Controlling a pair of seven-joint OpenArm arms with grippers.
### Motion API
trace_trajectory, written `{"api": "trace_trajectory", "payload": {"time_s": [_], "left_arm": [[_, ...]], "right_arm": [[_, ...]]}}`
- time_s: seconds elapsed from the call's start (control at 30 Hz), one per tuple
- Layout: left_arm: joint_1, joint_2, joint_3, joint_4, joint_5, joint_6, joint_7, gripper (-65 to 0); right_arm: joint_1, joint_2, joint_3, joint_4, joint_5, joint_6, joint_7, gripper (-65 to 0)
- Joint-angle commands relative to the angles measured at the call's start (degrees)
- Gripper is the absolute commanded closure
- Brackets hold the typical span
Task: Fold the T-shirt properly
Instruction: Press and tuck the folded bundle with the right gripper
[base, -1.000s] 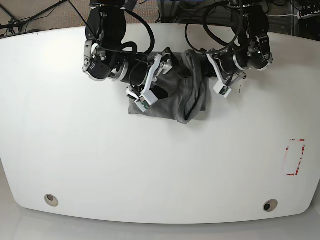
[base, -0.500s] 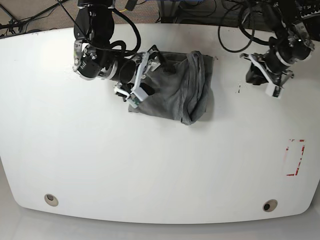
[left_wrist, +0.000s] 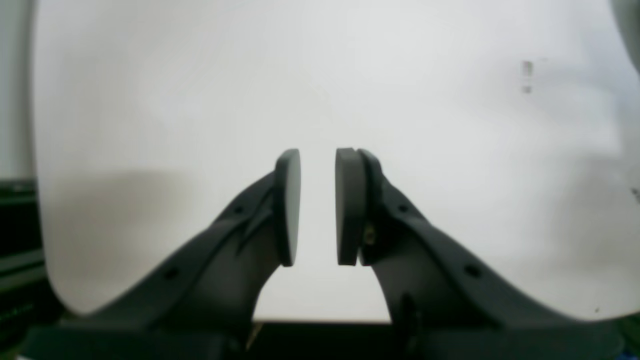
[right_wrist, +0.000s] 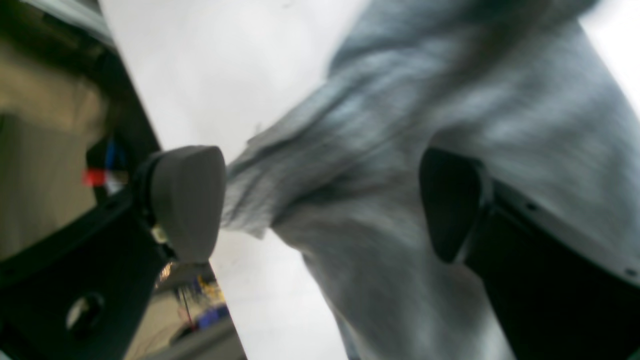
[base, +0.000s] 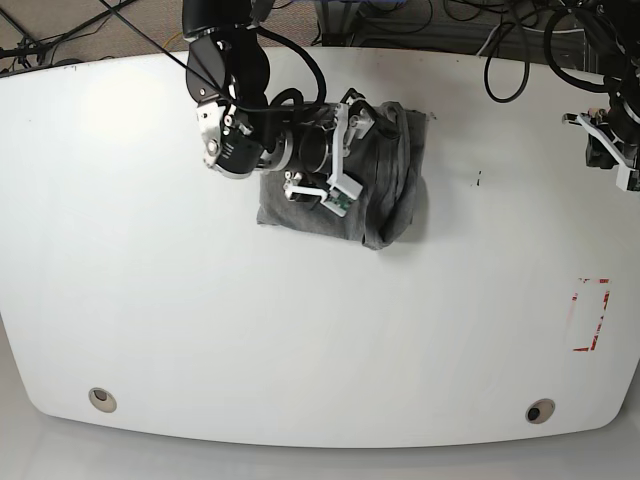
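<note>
Right wrist view: the right gripper (right_wrist: 320, 205) is seen with its two pads spread wide apart, one pale grey pad (right_wrist: 187, 200) on one side and one dark pad (right_wrist: 450, 205) on the other. Nothing is pinched. The grey T-shirt (right_wrist: 400, 150) is seen between and behind the pads, all bunched and wrinkled, and the picture is blurred. From the base view, the right gripper (base: 340, 165) is seen hanging over the T-shirt (base: 385, 195), which is lying in a thick folded bundle on the white table (base: 300, 330), near the far edge and a bit left of the middle. A rolled fold is seen along the bundle's right side.

The left gripper (left_wrist: 317, 207) is seen in the left wrist view with its flat dark pads close together, and a thin gap is left between them. Nothing is held there. Only bare table is seen under it. In the base view the left arm (base: 610, 135) is seen at the far right edge, well apart from the T-shirt. A red marked box (base: 588, 315) is seen on the table's right side
</note>
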Motion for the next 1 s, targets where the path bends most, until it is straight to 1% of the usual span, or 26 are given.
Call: {"api": "trace_trajectory", "payload": {"time_s": [0.0, 0.13, 0.2, 0.43, 0.5, 0.6, 0.73, 0.83, 0.97], "left_arm": [[0.58, -0.57, -1.51, 0.98, -0.58, -0.08, -0.72, -10.8], [1.11, -0.48, -2.03, 0.98, -0.58, -0.08, -0.72, -10.8], [3.04, -0.39, -2.12, 1.06, -0.67, -0.08, -0.9, -10.8], [3.66, -0.39, -2.12, 1.06, -0.67, -0.08, -0.99, -10.8], [3.75, -0.39, -2.21, 1.06, -0.67, -0.08, -0.99, -10.8], [3.75, -0.39, -1.77, 1.15, -0.67, -0.08, -0.99, -10.8], [3.66, -0.39, 0.34, 1.5, -0.67, -0.08, -0.99, -10.8], [3.31, -0.39, 4.21, 2.91, -0.67, -0.08, -1.08, -10.8], [2.95, -0.31, 12.12, 4.32, -0.76, -0.08, -1.08, -10.8]], "right_arm": [[2.41, -0.09, -2.58, -1.62, 0.58, 0.01, 1.21, -56.9], [5.67, -0.27, -6.98, -7.07, 0.84, 0.01, 1.21, -56.9], [7.34, -0.35, -10.23, -9.79, 1.02, 0.01, 2.09, -56.9], [10.85, -0.62, -21.04, -11.29, 0.75, 0.01, 7.36, -56.9], [11.12, -1.5, -22.27, -10.85, 1.02, 0.01, 8.16, -56.9], [11.73, -2.64, -22.45, -8.74, 0.58, 0.01, 8.24, -56.9], [11.91, -2.55, -21.31, -7.24, 0.84, 0.01, 8.24, -56.9], [11.12, -1.94, -15.59, -5.57, 1.02, 0.01, 8.24, -56.9], [9.89, 1.58, -8.38, -3.9, 1.1, 0.01, 8.33, -56.8]]}}
